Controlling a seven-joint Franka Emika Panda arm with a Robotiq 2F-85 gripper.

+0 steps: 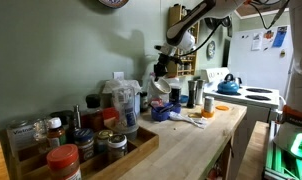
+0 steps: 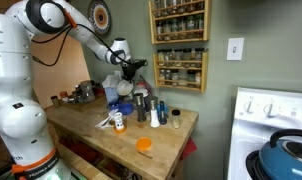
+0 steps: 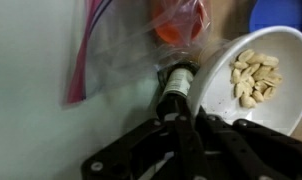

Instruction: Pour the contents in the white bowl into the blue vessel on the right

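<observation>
Pincer (image 3: 194, 118) grips white bowl (image 3: 279, 108); arm (image 2: 86, 33) stretched out, raised.

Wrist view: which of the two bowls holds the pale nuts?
The white bowl, gripped at its rim by the gripper; the nuts lie inside it. The blue bowl shows only as an edge in the top right corner, its inside hidden.

Pale green walls (image 2: 251, 30) back a wooden counter (image 2: 171, 135), spice shelves (image 2: 179, 45) and white stove (image 2: 271, 105).
</observation>
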